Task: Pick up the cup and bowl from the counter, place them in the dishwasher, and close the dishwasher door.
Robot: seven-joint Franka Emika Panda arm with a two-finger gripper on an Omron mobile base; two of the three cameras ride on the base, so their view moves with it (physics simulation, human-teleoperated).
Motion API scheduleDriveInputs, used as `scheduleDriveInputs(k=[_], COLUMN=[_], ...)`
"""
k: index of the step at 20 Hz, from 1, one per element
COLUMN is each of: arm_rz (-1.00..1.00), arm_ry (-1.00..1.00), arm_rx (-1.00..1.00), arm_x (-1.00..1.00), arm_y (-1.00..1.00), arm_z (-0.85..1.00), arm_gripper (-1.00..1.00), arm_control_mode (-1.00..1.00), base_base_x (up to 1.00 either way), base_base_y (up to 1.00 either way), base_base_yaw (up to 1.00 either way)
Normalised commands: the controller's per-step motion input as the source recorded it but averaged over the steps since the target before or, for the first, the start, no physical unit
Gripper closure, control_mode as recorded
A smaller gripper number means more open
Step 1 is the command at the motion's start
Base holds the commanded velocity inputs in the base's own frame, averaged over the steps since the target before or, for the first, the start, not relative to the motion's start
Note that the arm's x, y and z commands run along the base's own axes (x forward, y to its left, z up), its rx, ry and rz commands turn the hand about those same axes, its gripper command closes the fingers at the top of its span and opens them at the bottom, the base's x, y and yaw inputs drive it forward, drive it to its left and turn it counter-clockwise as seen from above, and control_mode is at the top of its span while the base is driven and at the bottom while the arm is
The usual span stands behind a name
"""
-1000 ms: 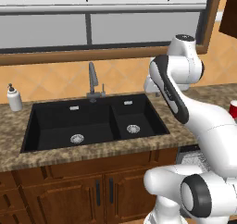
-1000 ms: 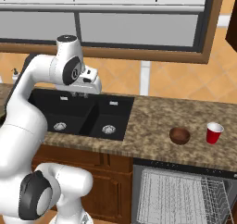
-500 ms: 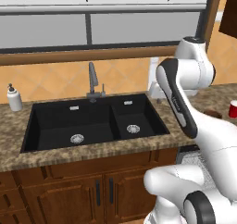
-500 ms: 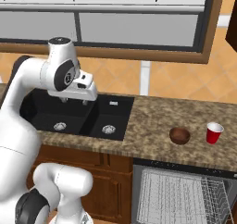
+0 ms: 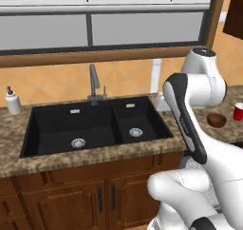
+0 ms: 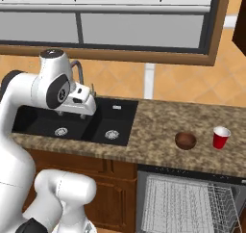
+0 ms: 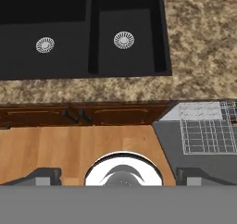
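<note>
right base view: the gripper [image 6: 82, 112] hangs above the near edge of the black sink [image 6: 72, 123], its jaws spread wide and empty, as the two dark tips set far apart at the bottom corners of the hand view confirm [image 7: 118, 177]. the cup [image 6: 221, 137] and the bowl [image 6: 185, 140] both stand on the counter [image 6: 158, 126] well off to the gripper's right, past the sink's right rim, with open granite between; neither touches the hand. the bowl is the nearer of the two, lying between the gripper and the cup, and the cup stands just beyond it, close beside but apart. both sit upright with mouths up, so neither offers a long axis to align with; a grasp from above on a rim looks the likely approach. left base view: the same pair shows at the far right, bowl [image 5: 216, 119] then cup [image 5: 238, 111], clear of the arm's white elbow. the dishwasher [image 6: 190, 203] lies below and to the right of the gripper, directly under the two vessels, its white rack exposed and the dishwasher door [image 7: 199, 165] let down, seen in the hand view as a grey panel right of the tips. judged from this layout, the coming move turns on a long sideways sweep to the right along the counter, with the bowl met first.
</note>
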Motion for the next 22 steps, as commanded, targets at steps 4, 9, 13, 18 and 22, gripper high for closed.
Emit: scheduleDriveInputs(k=[4,9,13,18,22], arm_rz=[0.0,0.0,0.0,0.0,0.0], arm_ry=[0.0,0.0,0.0,0.0,0.0], arm_rx=[0.0,0.0,0.0,0.0,0.0], arm_x=[0.0,0.0,0.0,0.0,0.0], arm_y=[0.0,0.0,0.0,0.0,0.0], arm_z=[0.0,0.0,0.0,0.0,0.0], arm_gripper=[-1.0,-1.0,-1.0,-1.0,-1.0], arm_control_mode=[1.0,1.0,1.0,1.0,1.0], base_base_x=[0.18,0.01,0.0,0.07,0.18], base_base_y=[0.42,0.19,0.36,0.62,0.77], base_base_yaw=[-0.43,-0.77,-0.84,-0.7,-0.61])
